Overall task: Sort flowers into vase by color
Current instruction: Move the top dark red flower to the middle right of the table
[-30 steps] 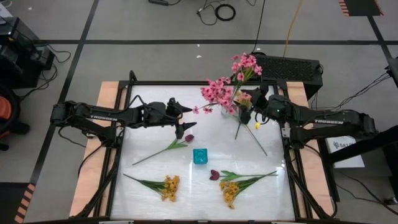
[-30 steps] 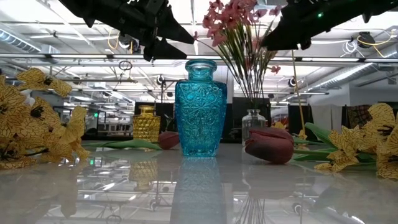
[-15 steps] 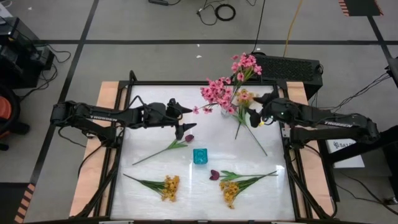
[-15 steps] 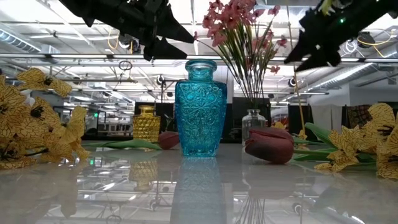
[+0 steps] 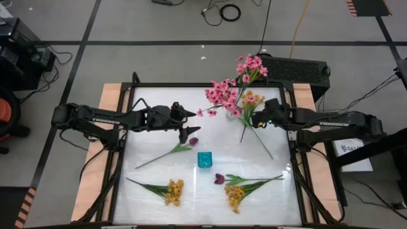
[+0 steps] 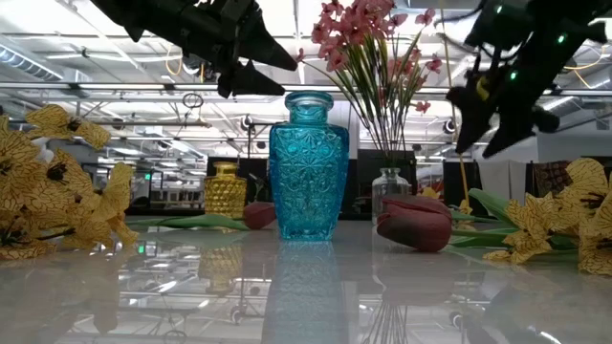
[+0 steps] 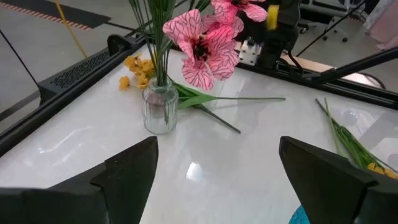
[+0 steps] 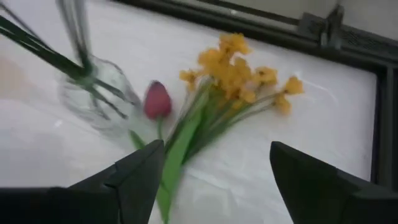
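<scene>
A clear glass vase (image 5: 230, 113) (image 7: 158, 109) holds several pink sprigs (image 5: 224, 94). Beside it a yellow sprig (image 5: 250, 99) (image 8: 239, 74) and a maroon bud (image 8: 157, 99) lie flat on the table. My right gripper (image 5: 253, 121) (image 8: 214, 186) hangs open over them, pointing down, touching nothing. A teal vase (image 5: 204, 159) (image 6: 308, 167) stands mid-table. A maroon tulip (image 5: 193, 141), another maroon bud (image 5: 219, 179) and two yellow sprigs (image 5: 172, 191) (image 5: 234, 197) lie on the near half. My left gripper (image 5: 186, 124) (image 7: 217, 186) waits open above the tulip.
An amber vase (image 6: 225, 189) shows behind the teal vase in the low view. A black frame (image 5: 191, 84) rims the white table, with wooden strips at both sides. Bare table lies between the teal vase and the right edge (image 5: 280, 143).
My right gripper has tipped from nearly level to pointing down and has come lower, toward the yellow sprig beside the clear vase. It has stayed open. The flowers and vases have not moved.
</scene>
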{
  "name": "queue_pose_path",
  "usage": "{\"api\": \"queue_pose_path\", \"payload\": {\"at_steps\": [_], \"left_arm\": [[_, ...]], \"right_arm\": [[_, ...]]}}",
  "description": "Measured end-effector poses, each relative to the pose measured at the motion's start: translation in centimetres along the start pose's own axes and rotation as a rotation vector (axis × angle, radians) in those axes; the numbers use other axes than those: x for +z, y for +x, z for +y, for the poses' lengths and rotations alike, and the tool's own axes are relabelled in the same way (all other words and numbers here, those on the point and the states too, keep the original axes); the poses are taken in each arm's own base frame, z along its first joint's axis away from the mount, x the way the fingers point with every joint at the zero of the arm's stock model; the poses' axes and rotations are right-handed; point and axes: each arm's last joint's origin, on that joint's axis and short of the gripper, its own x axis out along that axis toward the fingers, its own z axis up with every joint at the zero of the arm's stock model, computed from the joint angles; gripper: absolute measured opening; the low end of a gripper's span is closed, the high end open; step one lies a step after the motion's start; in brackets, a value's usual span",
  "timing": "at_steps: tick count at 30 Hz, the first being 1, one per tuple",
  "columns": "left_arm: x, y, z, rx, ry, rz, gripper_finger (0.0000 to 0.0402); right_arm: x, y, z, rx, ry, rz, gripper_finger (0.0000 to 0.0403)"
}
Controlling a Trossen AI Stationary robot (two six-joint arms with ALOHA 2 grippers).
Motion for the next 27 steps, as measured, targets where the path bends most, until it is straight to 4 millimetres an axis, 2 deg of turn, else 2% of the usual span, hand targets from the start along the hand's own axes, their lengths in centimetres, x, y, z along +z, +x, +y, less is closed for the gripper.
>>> {"api": "queue_pose_path", "payload": {"at_steps": [4,9,18,27], "left_arm": [[-0.1,0.0,-0.2,-0.005,0.002,0.004,0.0341],[-0.3,-0.1,-0.4,-0.011,0.016,0.027,0.0341],[-0.3,-0.1,-0.5,-0.012,0.017,0.029,0.0341],[-0.3,-0.1,-0.5,-0.011,0.016,0.028,0.0341]], "right_arm": [[-1.4,2.1,0.9,0.026,-0.079,0.071,0.0274],[-2.9,3.2,1.6,0.121,-0.189,0.261,0.0261],[-4.6,4.8,1.9,0.077,-0.242,0.333,0.0228],[-5.4,5.8,2.4,0.077,-0.276,0.395,0.0182]]}}
